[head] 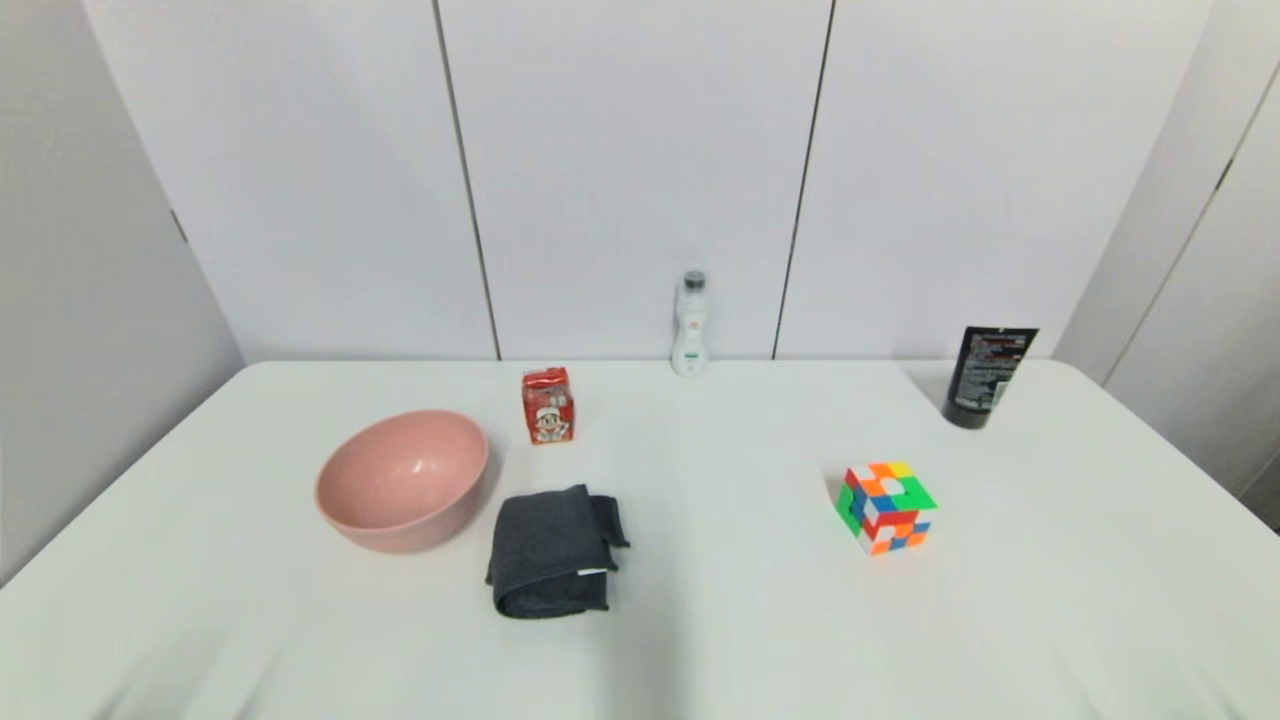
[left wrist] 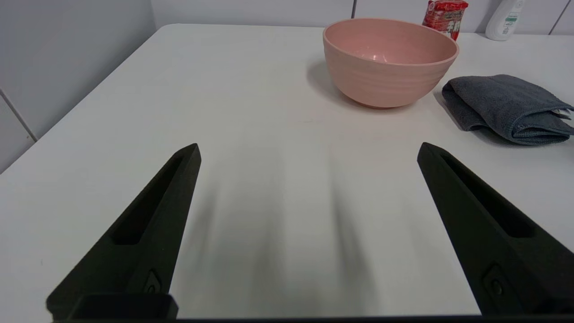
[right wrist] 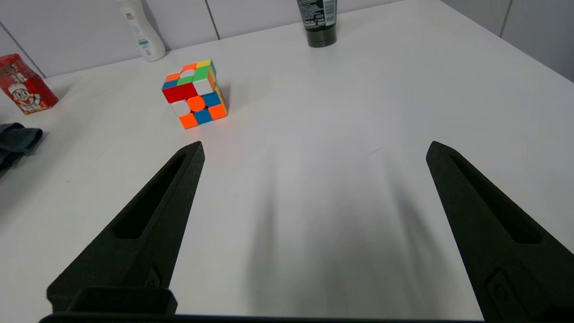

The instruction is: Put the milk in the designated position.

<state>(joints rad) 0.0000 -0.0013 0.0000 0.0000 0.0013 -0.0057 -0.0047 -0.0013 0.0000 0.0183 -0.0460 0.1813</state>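
Note:
The milk (head: 547, 405) is a small red carton with a cartoon child's face, standing upright behind the pink bowl (head: 403, 480) and the folded grey cloth (head: 555, 550). In the left wrist view the milk (left wrist: 445, 17) peeks over the pink bowl (left wrist: 388, 60); in the right wrist view the milk (right wrist: 26, 90) stands far off to the side. My left gripper (left wrist: 309, 150) hovers open over bare table, well short of the bowl. My right gripper (right wrist: 314, 148) is open too, near the table's front, with nothing between its fingers. Neither arm shows in the head view.
A colourful puzzle cube (head: 886, 505) sits right of centre. A slim white bottle (head: 690, 325) stands at the back edge, and a black tube (head: 988, 376) stands at the back right. The grey cloth (left wrist: 509, 107) lies beside the bowl.

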